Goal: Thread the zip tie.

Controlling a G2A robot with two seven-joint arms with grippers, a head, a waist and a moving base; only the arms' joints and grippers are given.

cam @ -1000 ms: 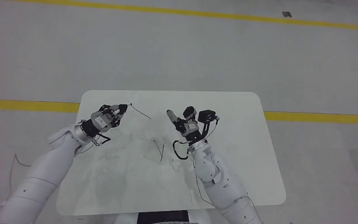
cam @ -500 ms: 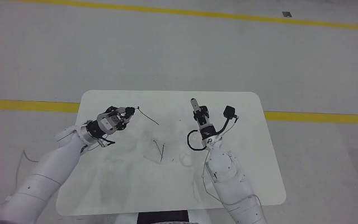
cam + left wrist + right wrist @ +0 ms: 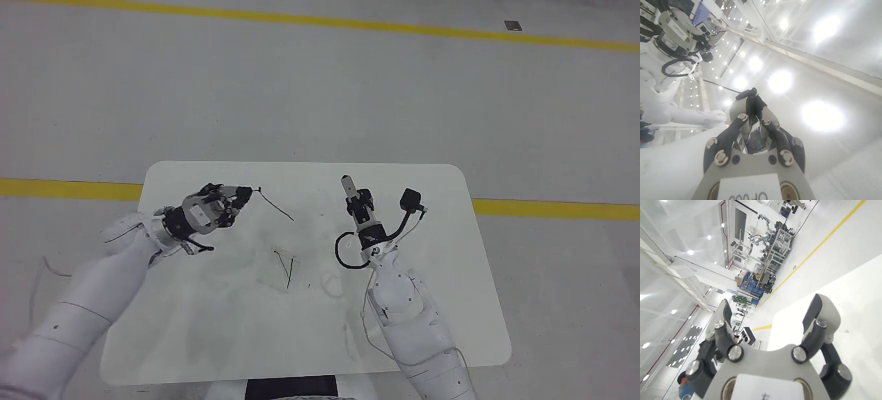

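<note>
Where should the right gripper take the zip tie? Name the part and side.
Best take the zip tie by its free tail: it juts bare from the left gripper, shut on the other end. Come from the side of the right gripper, open jaws straddling the thin strap.

White table (image 3: 440,300), grey floor (image 3: 300,90), probably ceiling lights (image 3: 780,81)

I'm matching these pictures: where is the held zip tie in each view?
Top view: zip tie juts from the left gripper toward the right arm.
Left wrist view: pinched in the jaws, tip toward the right arm.
Right wrist view: faces the table edge instead.
Landmark: right arm.
</note>
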